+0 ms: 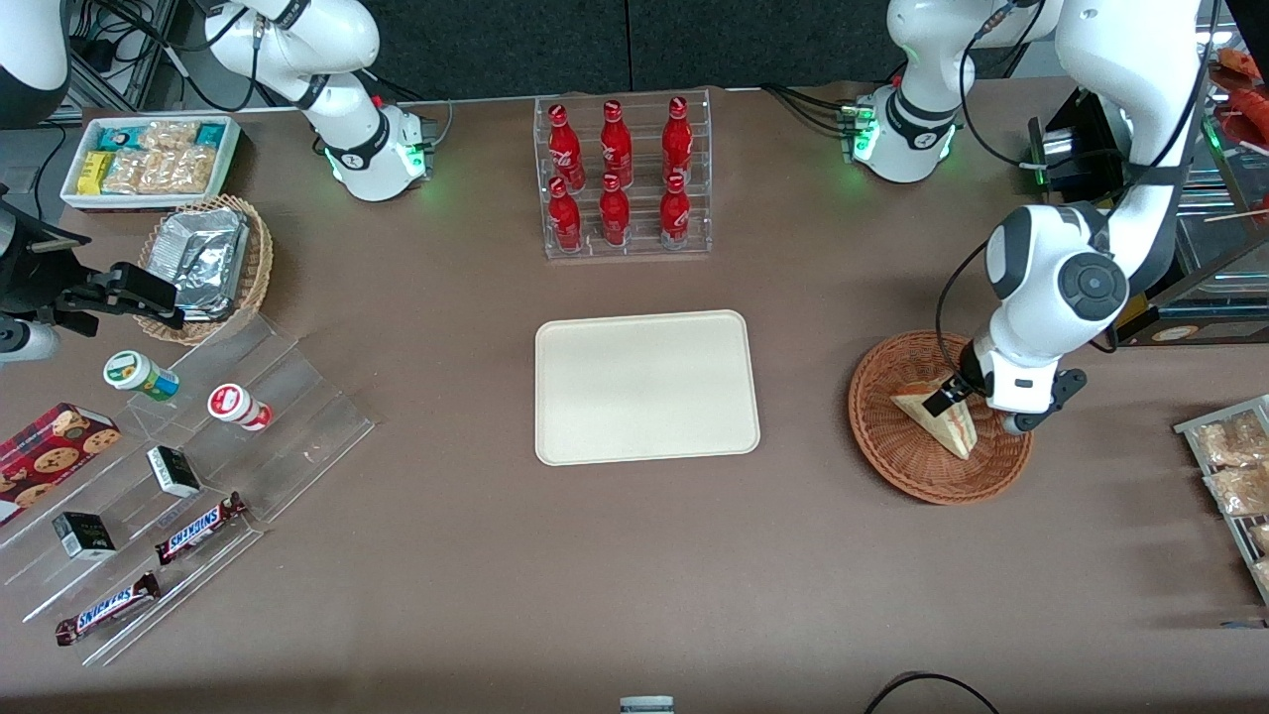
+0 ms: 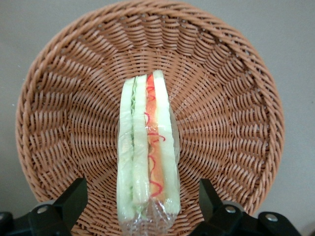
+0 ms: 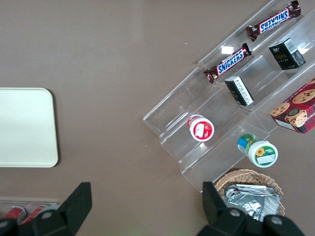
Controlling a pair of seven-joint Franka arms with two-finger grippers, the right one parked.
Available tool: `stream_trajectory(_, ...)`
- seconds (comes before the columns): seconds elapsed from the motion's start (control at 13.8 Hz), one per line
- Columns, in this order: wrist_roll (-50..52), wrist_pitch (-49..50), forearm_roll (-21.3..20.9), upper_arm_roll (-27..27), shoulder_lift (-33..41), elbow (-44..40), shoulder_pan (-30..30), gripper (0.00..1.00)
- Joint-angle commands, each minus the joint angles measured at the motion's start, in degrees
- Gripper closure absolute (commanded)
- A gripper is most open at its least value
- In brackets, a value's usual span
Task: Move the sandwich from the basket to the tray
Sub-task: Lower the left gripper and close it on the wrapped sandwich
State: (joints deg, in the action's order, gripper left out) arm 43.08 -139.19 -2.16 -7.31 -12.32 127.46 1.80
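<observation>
The sandwich (image 1: 944, 424), a plastic-wrapped cream wedge with a red and green filling stripe (image 2: 147, 147), lies in the reddish-brown wicker basket (image 1: 885, 458) toward the working arm's end of the table. My left gripper (image 1: 948, 395) hangs low over the basket (image 2: 231, 98), open, its black fingers (image 2: 74, 196) on either side of the sandwich's wide end with a gap to each. The cream tray (image 1: 644, 387) lies flat at the table's middle, beside the basket, with nothing on it; its corner also shows in the right wrist view (image 3: 24, 128).
A clear rack of red cola bottles (image 1: 623, 178) stands farther from the front camera than the tray. A stepped acrylic shelf with snacks (image 1: 178, 466), a tan basket with foil (image 1: 203, 263) and a white snack bin (image 1: 149, 159) sit toward the parked arm's end. Snack packets (image 1: 1229, 466) lie near the basket.
</observation>
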Motion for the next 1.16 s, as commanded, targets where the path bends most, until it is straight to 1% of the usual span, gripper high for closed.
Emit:
stream_trajectory(0.0,1.48,-2.92,-0.56,0.01,-1.22,0.76,-0.31,0.00)
stream_trajectory(0.07,1.48,-3.89,-0.56,0.01,-1.57,0.94,-0.31,0.00)
stream_trajectory(0.15,1.65,-4.16,-0.48,0.01,-1.75,0.94,-0.31,0.11)
stream_trajectory(0.22,3.05,-4.25,-0.48,0.10,-2.10,0.86,-0.31,0.46)
stream_trajectory(0.29,4.54,-4.60,-0.48,0.01,-2.27,0.68,-0.31,0.74)
stream_trajectory(0.36,4.64,-4.78,-0.48,0.01,-2.27,0.77,-0.40,0.90)
stream_trajectory(0.58,4.56,-4.60,-0.48,0.01,-2.19,0.51,-0.31,0.91)
stream_trajectory(0.73,4.99,-3.20,-0.48,0.01,-0.27,-0.19,-0.31,0.92)
stream_trajectory(0.8,4.91,0.37,-0.48,0.01,1.31,-1.24,-0.31,0.92)
stream_trajectory(0.87,4.56,6.76,-0.48,-0.07,2.29,-4.21,-0.31,0.92)
stream_trajectory(0.95,4.29,14.22,-1.17,-1.21,2.38,-7.90,-0.31,0.92)
stream_trajectory(1.02,4.64,21.69,-3.01,-3.04,2.38,-12.46,-0.31,0.92)
stream_trajectory(1.09,4.99,27.25,-3.55,-4.89,2.38,-15.81,-0.31,0.92)
